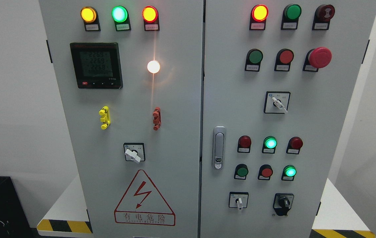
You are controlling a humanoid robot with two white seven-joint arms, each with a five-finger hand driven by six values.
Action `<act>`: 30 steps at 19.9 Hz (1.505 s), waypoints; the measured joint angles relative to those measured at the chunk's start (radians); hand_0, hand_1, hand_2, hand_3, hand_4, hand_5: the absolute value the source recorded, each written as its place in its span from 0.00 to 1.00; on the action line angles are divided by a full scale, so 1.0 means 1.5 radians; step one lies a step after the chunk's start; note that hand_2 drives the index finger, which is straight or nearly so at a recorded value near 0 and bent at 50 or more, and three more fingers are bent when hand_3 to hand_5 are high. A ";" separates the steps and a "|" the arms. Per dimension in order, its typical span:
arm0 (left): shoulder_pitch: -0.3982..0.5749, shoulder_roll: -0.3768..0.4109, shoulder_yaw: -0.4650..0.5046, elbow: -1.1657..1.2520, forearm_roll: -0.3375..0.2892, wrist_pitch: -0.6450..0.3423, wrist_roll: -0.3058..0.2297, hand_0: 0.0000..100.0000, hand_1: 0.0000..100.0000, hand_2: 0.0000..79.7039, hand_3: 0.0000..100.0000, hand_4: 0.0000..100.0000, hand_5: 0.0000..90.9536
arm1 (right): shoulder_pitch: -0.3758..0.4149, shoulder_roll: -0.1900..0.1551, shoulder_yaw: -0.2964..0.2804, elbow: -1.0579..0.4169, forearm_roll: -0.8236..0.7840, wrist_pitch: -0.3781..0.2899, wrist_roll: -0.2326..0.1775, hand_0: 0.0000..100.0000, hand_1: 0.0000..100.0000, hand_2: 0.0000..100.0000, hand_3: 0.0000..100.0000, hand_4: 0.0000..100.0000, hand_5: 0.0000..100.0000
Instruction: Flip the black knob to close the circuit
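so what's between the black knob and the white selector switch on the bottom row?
Head view: bare grey panel between the black knob and the white selector switch. No hand in frame.

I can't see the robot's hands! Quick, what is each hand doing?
Left hand: not in the picture, so it cannot be told.
Right hand: not in the picture, so it cannot be told.

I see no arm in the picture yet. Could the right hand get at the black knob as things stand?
Probably yes. The black knob sits uncovered at the lower right of the right cabinet door, with bare panel around it and nothing in front. Neither hand is in view, so actual reach cannot be confirmed.
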 measured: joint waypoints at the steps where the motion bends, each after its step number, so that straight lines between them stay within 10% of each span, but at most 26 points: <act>1: 0.000 0.000 0.000 0.000 0.000 0.000 0.000 0.12 0.56 0.00 0.00 0.00 0.00 | -0.004 0.000 0.000 -0.012 0.011 0.000 0.000 0.00 0.00 0.82 1.00 0.89 0.94; 30: 0.000 0.000 0.000 0.000 0.000 0.000 0.000 0.12 0.56 0.00 0.00 0.00 0.00 | -0.167 0.007 -0.010 -0.157 0.175 0.079 0.087 0.00 0.00 0.91 1.00 0.97 1.00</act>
